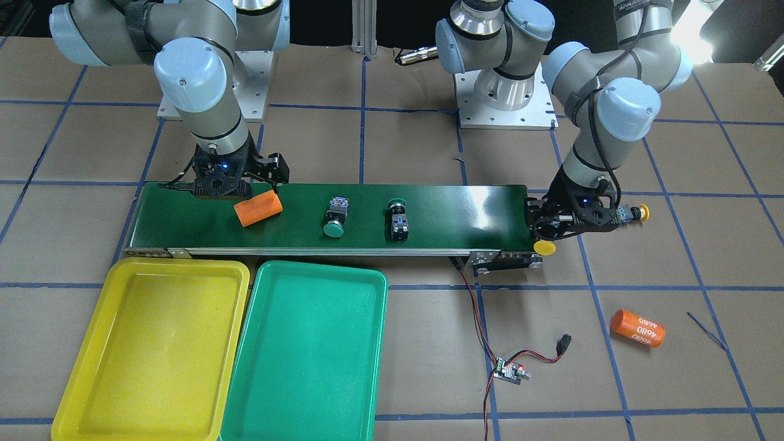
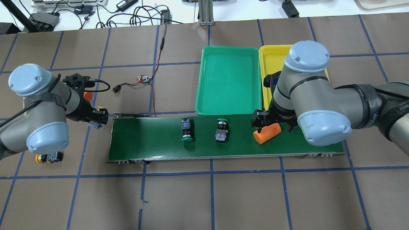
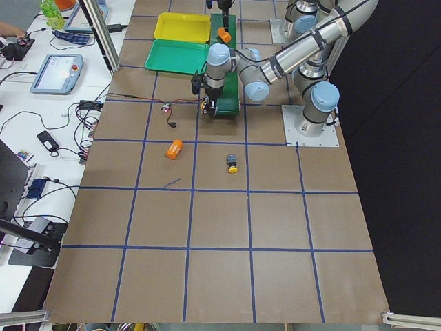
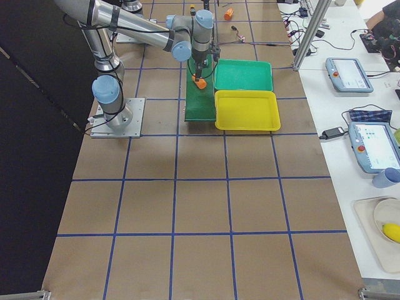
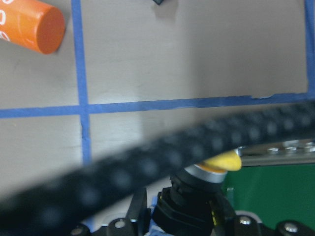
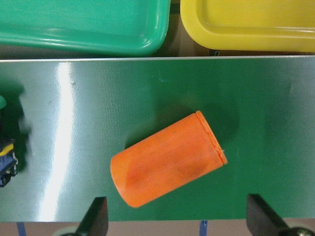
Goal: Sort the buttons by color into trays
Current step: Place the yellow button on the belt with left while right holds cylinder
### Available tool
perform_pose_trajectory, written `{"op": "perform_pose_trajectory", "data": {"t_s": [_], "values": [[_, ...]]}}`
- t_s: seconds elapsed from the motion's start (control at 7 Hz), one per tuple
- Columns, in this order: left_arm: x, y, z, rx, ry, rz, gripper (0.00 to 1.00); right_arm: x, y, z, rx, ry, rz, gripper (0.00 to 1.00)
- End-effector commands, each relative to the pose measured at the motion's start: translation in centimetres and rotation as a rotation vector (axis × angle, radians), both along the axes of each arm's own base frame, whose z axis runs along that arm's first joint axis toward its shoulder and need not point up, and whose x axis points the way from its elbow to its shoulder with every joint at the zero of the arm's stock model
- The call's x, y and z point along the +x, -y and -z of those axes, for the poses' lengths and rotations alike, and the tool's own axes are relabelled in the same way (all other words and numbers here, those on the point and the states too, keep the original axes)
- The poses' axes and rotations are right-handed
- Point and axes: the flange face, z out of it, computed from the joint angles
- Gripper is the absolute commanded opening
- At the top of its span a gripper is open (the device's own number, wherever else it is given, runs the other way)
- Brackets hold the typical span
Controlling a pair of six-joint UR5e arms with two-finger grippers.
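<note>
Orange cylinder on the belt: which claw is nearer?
Right. The right claw hangs over the cylinder; the left claw is off the other end of the belt, gripping a yellow button.

You see a matt brown papery surface (image 1: 416,343); the green belt (image 6: 147,88) shows a fine weave with sheen; the yellow tray (image 1: 147,349) and green tray (image 1: 306,349) look like glossy plastic; the orange cylinder (image 6: 167,160) is smooth and matt.

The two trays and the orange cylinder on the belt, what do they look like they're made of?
Yellow tray: moulded plastic by the look, glossy, with soft highlights along its rounded rim. Green tray: the same, smooth and shiny. Orange cylinder: probably plastic, matte with a slightly scuffed side and a raised lip at one end; whether it is hollow cannot be told.
</note>
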Motion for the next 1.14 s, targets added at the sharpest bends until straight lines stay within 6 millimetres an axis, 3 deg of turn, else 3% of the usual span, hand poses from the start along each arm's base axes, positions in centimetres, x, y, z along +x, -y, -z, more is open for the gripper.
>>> {"op": "perform_pose_trajectory", "data": {"t_s": [0.0,0.14,0.29,0.43,0.57,0.71,1.0], "values": [[-8.4,-1.7,-0.2,0.017,-0.018,-0.092,0.19,0.0,-0.1,0.4,0.0,-0.001,-0.002,1.0],[-10.5,-2.4,0.4,0.038,-0.023,-0.164,0.19,0.0,0.0,0.6,0.006,-0.003,-0.002,1.0],[-11.2,-2.7,1.6,0.074,-0.022,-0.204,0.2,0.0,0.0,0.6,0.006,-0.003,-0.002,1.0],[-11.0,-3.0,2.6,0.113,-0.014,-0.196,0.32,0.0,0.0,0.7,0.007,-0.004,-0.002,1.0],[-10.7,-2.7,2.3,0.104,0.002,-0.2,0.8,0.0,0.0,0.6,0.006,-0.003,-0.002,1.0],[-10.2,-2.4,1.0,0.075,0.011,-0.208,1.0,0.0,0.0,0.6,0.006,-0.003,-0.002,1.0],[-6.9,-1.0,-1.1,0.118,0.013,-0.273,1.0,0.0,0.0,0.6,0.006,-0.004,0.0,1.0]]}}
